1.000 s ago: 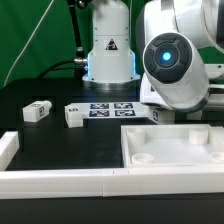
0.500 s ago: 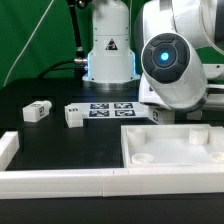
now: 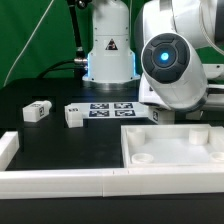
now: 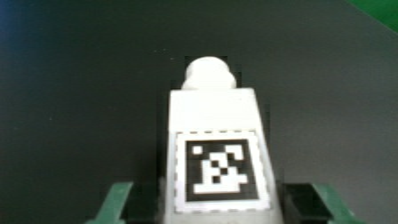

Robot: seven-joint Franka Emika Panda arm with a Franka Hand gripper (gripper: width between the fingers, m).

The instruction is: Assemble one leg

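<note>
In the wrist view a white leg (image 4: 214,130) with a black-and-white square tag lies lengthwise between my gripper's (image 4: 219,205) green fingertips (image 4: 121,203). The jaws are closed on the leg, gripping it. The black table is behind it. In the exterior view the arm's big white body (image 3: 170,65) hides the gripper and most of this leg. Two more legs (image 3: 37,111) (image 3: 74,115) lie on the table at the exterior view's left. The large white panel (image 3: 205,158) with round sockets lies at the front right.
The marker board (image 3: 110,108) lies flat beside the two loose legs, in front of the robot's base (image 3: 108,50). A low white wall (image 3: 60,181) runs along the table's front edge and turns up at the exterior view's left.
</note>
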